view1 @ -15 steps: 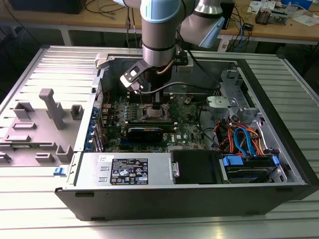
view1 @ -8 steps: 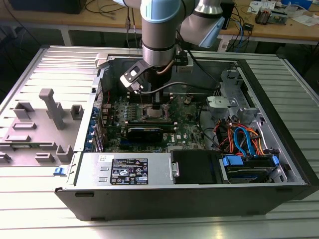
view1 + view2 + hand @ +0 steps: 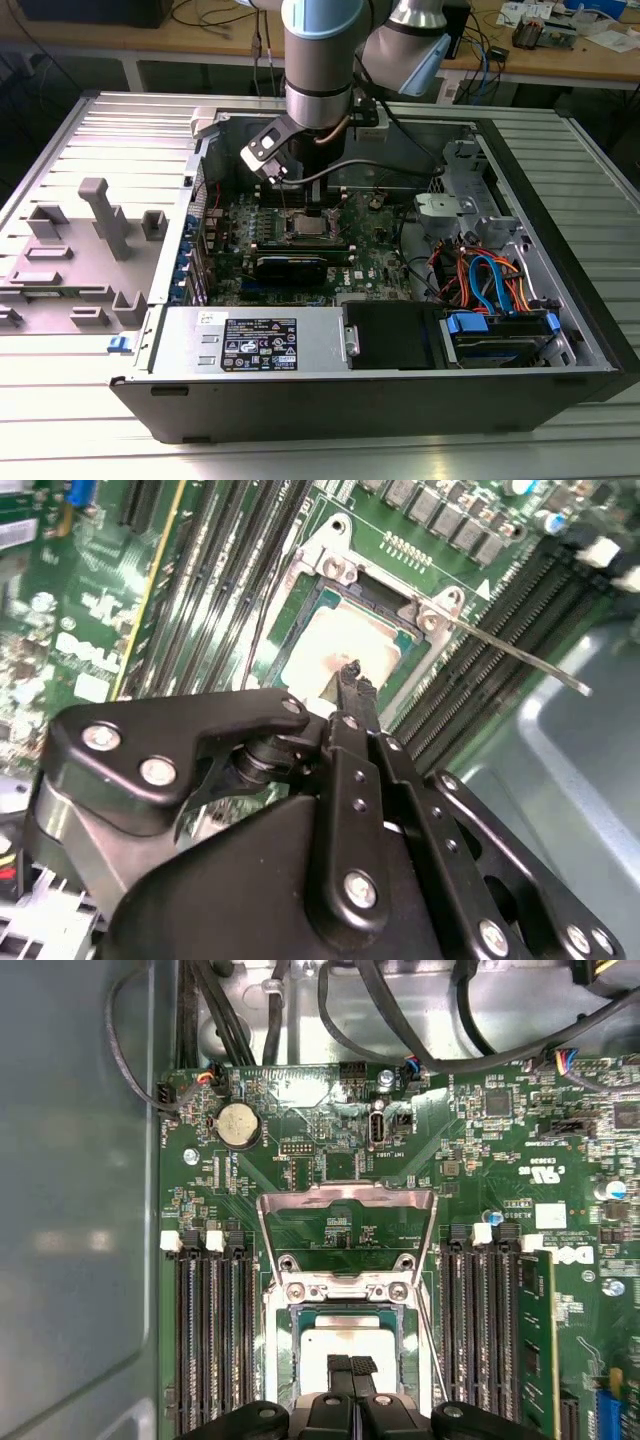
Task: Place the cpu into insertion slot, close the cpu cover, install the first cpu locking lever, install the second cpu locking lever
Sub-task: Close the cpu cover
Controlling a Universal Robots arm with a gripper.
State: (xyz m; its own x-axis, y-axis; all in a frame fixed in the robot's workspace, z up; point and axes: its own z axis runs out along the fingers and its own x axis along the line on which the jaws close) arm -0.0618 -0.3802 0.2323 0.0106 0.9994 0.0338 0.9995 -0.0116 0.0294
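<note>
The cpu (image 3: 320, 1345) lies flat in the insertion slot (image 3: 278, 1360), its pale grey top facing up; it also shows in the second wrist view (image 3: 340, 640). The cpu cover (image 3: 345, 1198), a silver frame with a square window, is swung open and leans back from the socket's hinge. A thin silver locking lever (image 3: 510, 650) sticks out sideways from the socket corner. My gripper (image 3: 351, 1365) is shut, its black fingertips (image 3: 350, 670) together just over the chip's middle with nothing between them. In the exterior view the gripper (image 3: 308, 205) hangs over the socket (image 3: 305, 224).
Black memory slots (image 3: 210, 1340) flank the socket on both sides. A round coin battery (image 3: 238, 1124) and cable bundles (image 3: 400, 1020) lie beyond the cover. The grey case wall (image 3: 80, 1210) rises close by. Drive cables (image 3: 490, 280) and a power supply (image 3: 255, 345) fill the case's other side.
</note>
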